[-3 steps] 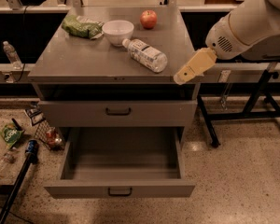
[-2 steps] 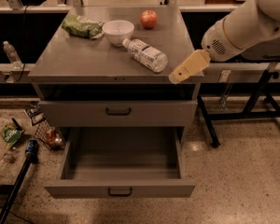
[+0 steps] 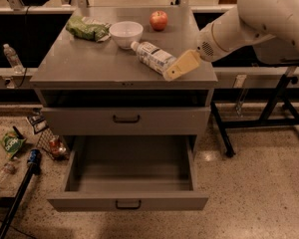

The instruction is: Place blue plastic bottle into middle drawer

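The blue plastic bottle [image 3: 152, 56] lies on its side on the cabinet top [image 3: 89, 66], white cap pointing toward the bowl. My gripper [image 3: 181, 65] hangs from the white arm [image 3: 259, 19] on the right and is at the bottle's base end, touching or just above it. The middle drawer [image 3: 127, 202] is pulled open below, empty, with its dark bar handle facing front. The drawer above it [image 3: 125, 119] is closed.
A white bowl [image 3: 126, 33], a red apple [image 3: 159, 20] and a green bag [image 3: 87, 28] sit at the back of the cabinet top. A small bottle [image 3: 12, 57] stands on the left ledge. Litter [image 3: 12, 143] lies on the floor at left. A black stand [image 3: 269, 113] is at right.
My gripper has moved left and slightly forward across the cabinet's right edge, ending at the bottle's base. The bottle and drawers have not moved.
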You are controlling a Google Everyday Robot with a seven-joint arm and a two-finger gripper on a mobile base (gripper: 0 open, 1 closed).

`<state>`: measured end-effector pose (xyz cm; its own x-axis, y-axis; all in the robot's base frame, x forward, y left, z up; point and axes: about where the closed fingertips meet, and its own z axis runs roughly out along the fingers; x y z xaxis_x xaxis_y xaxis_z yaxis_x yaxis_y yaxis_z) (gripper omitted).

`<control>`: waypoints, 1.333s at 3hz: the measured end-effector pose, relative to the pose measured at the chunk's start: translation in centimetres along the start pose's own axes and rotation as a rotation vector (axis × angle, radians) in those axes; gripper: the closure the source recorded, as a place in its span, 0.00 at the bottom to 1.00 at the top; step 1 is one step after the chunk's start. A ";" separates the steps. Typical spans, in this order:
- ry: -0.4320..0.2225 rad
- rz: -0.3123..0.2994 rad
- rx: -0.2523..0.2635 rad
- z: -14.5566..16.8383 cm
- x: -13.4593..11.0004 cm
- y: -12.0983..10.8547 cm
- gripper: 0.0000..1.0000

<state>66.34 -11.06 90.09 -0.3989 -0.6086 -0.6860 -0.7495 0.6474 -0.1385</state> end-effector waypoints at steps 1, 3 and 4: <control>-0.022 -0.002 -0.025 3.1 -1.0 -0.5 0.00; -0.050 0.004 -0.050 7.6 -2.6 -2.2 0.16; -0.048 0.007 -0.061 9.1 -2.5 -2.7 0.39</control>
<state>74.16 -7.08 85.65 -0.3799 -0.5804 -0.7202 -0.7781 0.6216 -0.0905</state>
